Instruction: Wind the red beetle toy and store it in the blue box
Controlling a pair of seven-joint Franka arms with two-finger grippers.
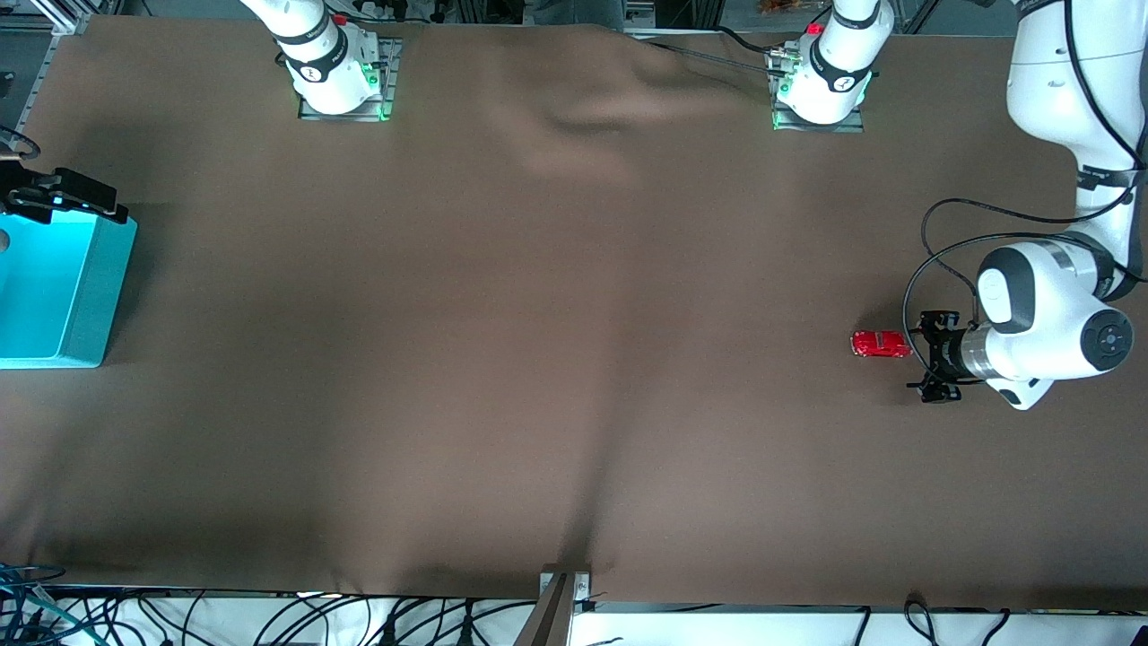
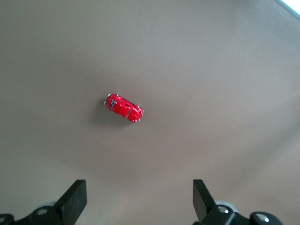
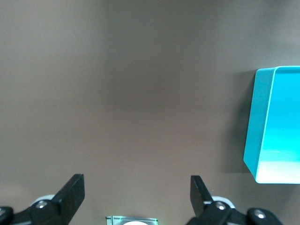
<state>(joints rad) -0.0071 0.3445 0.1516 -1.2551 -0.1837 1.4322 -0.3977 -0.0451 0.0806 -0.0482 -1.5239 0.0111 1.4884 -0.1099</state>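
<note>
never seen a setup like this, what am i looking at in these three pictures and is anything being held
These are two white robot arms bolted along one edge of a table covered in brown cloth. The wide picture looks down from a high camera facing them. The other two come from small cameras on each arm's wrist, so the black prongs at their lower edge are that arm's own claw.

The left claw hangs open just beside a tiny red toy car lying on the cloth. The right claw is open over the rim of a blue box at the right arm's end of the table. Nothing is held.
</note>
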